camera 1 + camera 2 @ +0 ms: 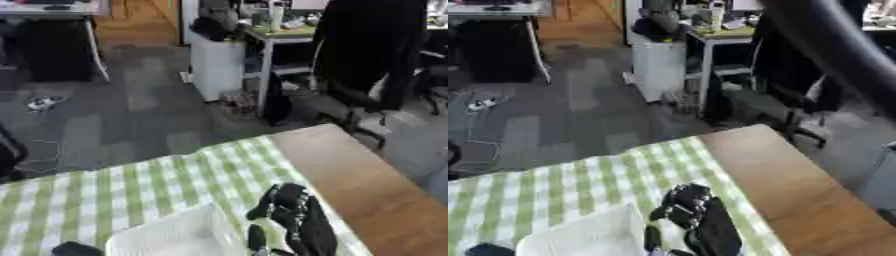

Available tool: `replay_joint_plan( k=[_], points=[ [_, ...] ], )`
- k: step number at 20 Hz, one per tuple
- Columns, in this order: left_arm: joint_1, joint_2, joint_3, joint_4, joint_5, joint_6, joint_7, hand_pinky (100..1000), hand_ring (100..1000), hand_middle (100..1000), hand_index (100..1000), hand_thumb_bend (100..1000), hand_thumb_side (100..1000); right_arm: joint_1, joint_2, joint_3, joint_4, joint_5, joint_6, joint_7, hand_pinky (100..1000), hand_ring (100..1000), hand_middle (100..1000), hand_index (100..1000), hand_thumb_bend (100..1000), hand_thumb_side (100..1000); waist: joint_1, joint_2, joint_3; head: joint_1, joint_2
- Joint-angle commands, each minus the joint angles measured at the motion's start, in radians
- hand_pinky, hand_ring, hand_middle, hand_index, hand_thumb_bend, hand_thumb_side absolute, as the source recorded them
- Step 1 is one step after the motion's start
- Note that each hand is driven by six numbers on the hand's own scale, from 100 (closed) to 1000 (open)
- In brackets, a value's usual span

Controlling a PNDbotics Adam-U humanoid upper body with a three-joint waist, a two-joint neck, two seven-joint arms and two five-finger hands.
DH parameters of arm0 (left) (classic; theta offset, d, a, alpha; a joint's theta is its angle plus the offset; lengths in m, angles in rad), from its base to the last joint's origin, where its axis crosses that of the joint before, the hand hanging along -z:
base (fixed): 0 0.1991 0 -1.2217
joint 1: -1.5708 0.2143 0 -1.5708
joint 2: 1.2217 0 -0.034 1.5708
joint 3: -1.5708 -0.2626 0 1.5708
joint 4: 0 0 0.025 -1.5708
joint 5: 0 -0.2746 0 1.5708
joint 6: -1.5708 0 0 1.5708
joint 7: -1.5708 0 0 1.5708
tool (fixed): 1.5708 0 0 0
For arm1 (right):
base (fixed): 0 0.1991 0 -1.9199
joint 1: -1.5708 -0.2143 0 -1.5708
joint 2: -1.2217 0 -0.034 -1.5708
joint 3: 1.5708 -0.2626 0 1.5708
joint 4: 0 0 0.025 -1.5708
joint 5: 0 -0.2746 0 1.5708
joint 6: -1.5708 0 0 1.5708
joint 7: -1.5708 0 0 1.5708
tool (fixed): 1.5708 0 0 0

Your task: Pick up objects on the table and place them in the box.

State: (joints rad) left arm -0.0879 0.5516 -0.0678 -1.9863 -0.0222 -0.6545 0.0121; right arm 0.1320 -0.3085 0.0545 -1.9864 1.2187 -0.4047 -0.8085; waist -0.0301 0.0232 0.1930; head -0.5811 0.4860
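Left eye view: the right hand enters from the bottom edge and lies over the green-and-white checked cloth, just beside the right rim of the white box. Its fingers are curled inward toward the palm, with the thumb hanging at the box side. No object is visible inside the curl — whether anything is enclosed cannot be told. The box occupies the lower centre, cut off by the bottom edge. A dark rounded shape sits at the bottom edge, left of the box; it may be the left hand, but this cannot be confirmed. To the right of the cloth, the bare wooden tabletop runs toward the far corner.

Right eye view: the same hand appears further left, again curled, with the thumb near the box rim. This view adds a thick dark cable-like tube crossing the upper right corner — not seen in the left eye view. The dark shape at the lower left shows less here, and the box's interior is blurred in both views.
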Motion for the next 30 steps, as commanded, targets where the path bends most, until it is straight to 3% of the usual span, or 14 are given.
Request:
replay_joint_plan(
  k=[1,5,9,14,18,23,30],
  points=[
    [-0.006,0.009,0.017,-0.014,-0.005,0.003,0.002,487,536,736,756,139,924,-0.006,-0.007,-0.008,-0.014,-0.005,-0.034,-0.035,247,380,375,485,100,911,0.004,-0.008,-0.001,-0.012,-0.01],
    [-0.006,0.009,0.024,-0.014,-0.014,0.008,0.012,488,537,736,756,139,924,-0.005,-0.007,-0.009,-0.014,-0.007,-0.031,-0.034,247,380,375,486,100,912,0.003,-0.008,-0.001,-0.001,0.023],
    [-0.005,0.011,0.027,-0.014,-0.035,0.016,0.017,489,538,738,760,135,925,-0.006,-0.006,-0.014,-0.014,-0.011,-0.023,-0.031,248,379,377,488,100,914,0.002,-0.007,-0.001,0.014,0.081],
    [0.001,0.019,0.043,-0.014,-0.094,0.067,0.019,500,550,753,774,123,928,-0.007,-0.005,-0.029,-0.014,-0.024,-0.008,-0.029,248,378,380,489,100,916,-0.001,-0.006,-0.004,0.047,0.177],
    [0.005,0.036,0.047,-0.014,-0.163,0.11,0.004,533,574,776,794,111,937,-0.005,-0.01,-0.034,-0.014,-0.033,-0.001,-0.022,247,378,383,489,100,917,-0.002,-0.007,-0.007,0.053,0.224],
    [0.025,0.098,0.039,-0.014,-0.242,0.111,-0.027,564,599,787,809,100,946,0.002,-0.015,-0.031,-0.014,-0.036,-0.001,-0.011,246,377,386,490,100,919,0.002,-0.01,-0.007,0.079,0.266],
    [0.019,0.24,0.036,-0.014,-0.338,0.156,-0.013,620,652,816,837,100,980,0.009,-0.018,-0.025,-0.014,-0.035,0.003,0.007,245,377,391,490,100,925,0.006,-0.014,-0.013,0.118,0.283]
  ],
)
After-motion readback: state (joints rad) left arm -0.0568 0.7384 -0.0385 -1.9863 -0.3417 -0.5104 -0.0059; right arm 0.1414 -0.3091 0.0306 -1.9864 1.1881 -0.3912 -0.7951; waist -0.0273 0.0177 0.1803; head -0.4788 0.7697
